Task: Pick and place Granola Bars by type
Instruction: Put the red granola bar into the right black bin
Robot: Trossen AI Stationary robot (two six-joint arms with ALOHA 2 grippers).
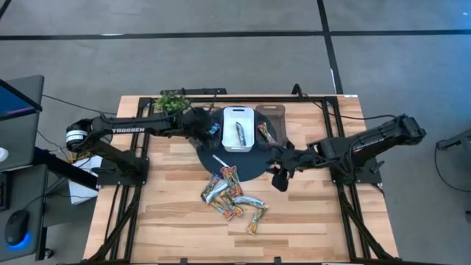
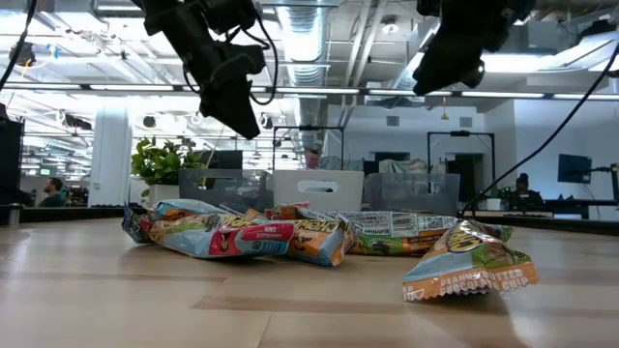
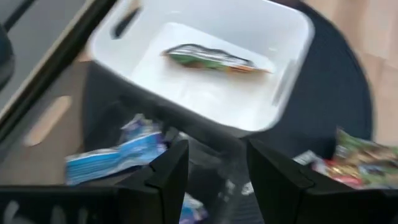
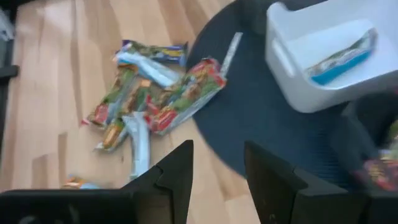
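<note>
Pale wood planks form the table; from above, crinkly foil bars lie heaped beside a round dark mat. Low down, one wrapper reads "PEANUT BUTTER". Left tool gapes, empty, over a clear bin holding a blue bar. Right tool hangs part-open, empty.

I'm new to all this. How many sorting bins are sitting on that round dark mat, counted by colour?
White bin: 1
Dark see-through bins: 2, one on each side of the white one; the other is by the right arm
Total: 3
</note>
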